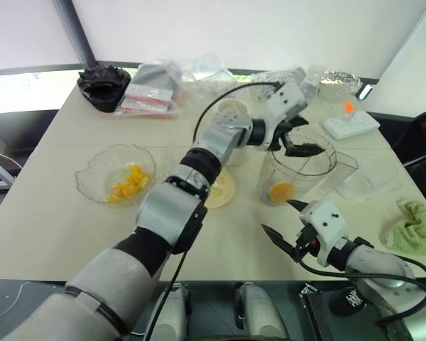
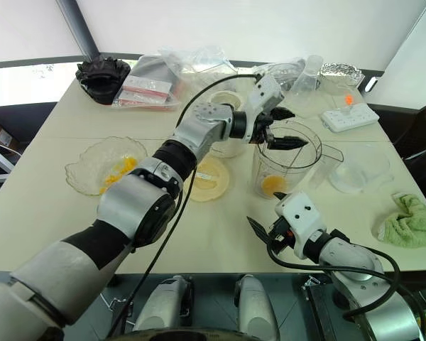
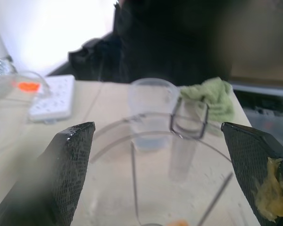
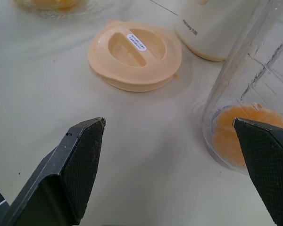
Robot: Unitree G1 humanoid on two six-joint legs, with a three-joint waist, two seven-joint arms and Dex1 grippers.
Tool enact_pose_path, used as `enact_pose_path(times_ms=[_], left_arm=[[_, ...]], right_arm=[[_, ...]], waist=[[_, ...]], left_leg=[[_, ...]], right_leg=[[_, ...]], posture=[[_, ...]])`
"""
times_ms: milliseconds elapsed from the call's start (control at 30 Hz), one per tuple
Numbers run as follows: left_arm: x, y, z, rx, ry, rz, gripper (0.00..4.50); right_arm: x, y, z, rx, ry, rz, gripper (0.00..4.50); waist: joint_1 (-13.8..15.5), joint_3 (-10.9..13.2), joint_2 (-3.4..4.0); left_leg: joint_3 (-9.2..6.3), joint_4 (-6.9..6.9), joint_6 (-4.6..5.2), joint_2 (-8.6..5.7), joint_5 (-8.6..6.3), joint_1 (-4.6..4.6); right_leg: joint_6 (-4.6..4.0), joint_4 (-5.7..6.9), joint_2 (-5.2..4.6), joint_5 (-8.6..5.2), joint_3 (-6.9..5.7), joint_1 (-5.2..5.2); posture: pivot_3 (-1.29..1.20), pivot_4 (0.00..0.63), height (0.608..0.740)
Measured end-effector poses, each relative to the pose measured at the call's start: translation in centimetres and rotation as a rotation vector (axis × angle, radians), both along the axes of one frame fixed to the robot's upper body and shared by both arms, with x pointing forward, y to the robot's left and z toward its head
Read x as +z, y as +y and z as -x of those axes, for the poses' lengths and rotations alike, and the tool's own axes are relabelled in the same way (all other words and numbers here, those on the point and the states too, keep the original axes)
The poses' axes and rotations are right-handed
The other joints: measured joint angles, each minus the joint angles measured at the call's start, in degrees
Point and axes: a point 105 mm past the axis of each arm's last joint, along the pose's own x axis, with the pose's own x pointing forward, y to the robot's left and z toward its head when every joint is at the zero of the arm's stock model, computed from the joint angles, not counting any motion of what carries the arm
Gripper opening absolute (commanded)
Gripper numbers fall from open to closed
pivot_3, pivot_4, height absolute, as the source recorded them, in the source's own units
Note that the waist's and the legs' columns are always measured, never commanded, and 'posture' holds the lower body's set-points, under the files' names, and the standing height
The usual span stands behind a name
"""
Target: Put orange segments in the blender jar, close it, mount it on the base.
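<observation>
The left hand (image 1: 292, 140) hovers over the blender jar (image 1: 298, 174), fingers apart and empty; the right hand (image 1: 282, 222) waits spread above the worktop (image 1: 50, 227).

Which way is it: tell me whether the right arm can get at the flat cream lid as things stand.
Probably yes. The right end effector is open above bare table, and the lid lies flat just ahead with nothing between. The blender jar stands off to one side, beside the path rather than across it.
</observation>
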Motion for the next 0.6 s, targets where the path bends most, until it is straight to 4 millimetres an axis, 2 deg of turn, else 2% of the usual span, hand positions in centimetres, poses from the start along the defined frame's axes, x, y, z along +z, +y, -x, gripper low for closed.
enact_pose_path(times_ms=[167, 300, 367, 433, 467, 533, 600], left_arm=[[2.3, 1.9, -0.5, -0.024, -0.028, 0.042, 4.47], [4.4, 5.7, -2.0, 0.045, -0.058, 0.071, 4.47], [4.9, 7.1, -2.7, 0.089, -0.052, 0.080, 4.47], [4.3, 9.7, -3.4, 0.135, -0.032, 0.079, 4.47], [3.1, 11.7, -3.8, 0.170, -0.005, 0.070, 4.47], [0.6, 14.4, -3.9, 0.207, 0.053, 0.043, 4.47], [-1.8, 16.0, -3.3, 0.209, 0.107, 0.008, 4.47]], right_arm=[[-0.2, -0.3, 0.3, 0.002, 0.012, 0.007, 4.50], [-0.3, -1.4, 0.5, -0.030, 0.020, 0.022, 4.50], [-0.2, -1.8, 0.6, -0.039, 0.024, 0.028, 4.50], [0.0, -2.4, 0.6, -0.058, 0.016, 0.036, 4.50], [0.0, -3.0, 0.8, -0.079, 0.013, 0.044, 4.50], [0.1, -3.9, 0.8, -0.123, 0.005, 0.055, 4.50], [0.7, -4.9, 0.6, -0.176, -0.032, 0.054, 4.50]], waist=[[-0.1, 0.0, 0.01], [-0.1, 0.0, 0.02], [0.0, 0.0, 0.03], [-0.1, 0.0, 0.07], [-0.3, -0.1, 0.13], [-0.4, 0.0, 0.13], [-0.2, 0.0, 0.14]], left_leg=[[0.01, -0.04, 0.00, 0.03, 0.00, 0.00], [-0.01, -0.04, 0.00, 0.07, 0.00, 0.01], [-0.02, -0.05, 0.00, 0.08, 0.00, 0.01], [-0.01, -0.06, 0.00, 0.13, 0.00, 0.03], [-0.03, -0.09, 0.00, 0.13, 0.00, 0.06], [-0.04, -0.10, 0.00, 0.16, 0.00, 0.05], [-0.05, -0.10, 0.00, 0.19, 0.00, 0.03]], right_leg=[[-0.01, -0.01, 0.00, 0.01, 0.00, -0.02], [-0.02, 0.00, 0.01, 0.01, -0.01, -0.03], [-0.01, 0.00, 0.01, 0.01, -0.01, -0.03], [-0.10, 0.00, -0.02, 0.06, 0.01, 0.00], [-0.20, 0.00, -0.02, 0.13, 0.03, -0.02], [-0.21, 0.05, 0.00, 0.13, 0.01, -0.06], [-0.21, 0.07, 0.00, 0.14, 0.01, -0.07]], posture=[[0.00, 0.150, 0.740], [0.00, 0.150, 0.740], [0.00, 0.150, 0.740], [0.00, 0.150, 0.740], [0.00, 0.150, 0.740], [0.00, 0.150, 0.740], [0.00, 0.150, 0.740]])
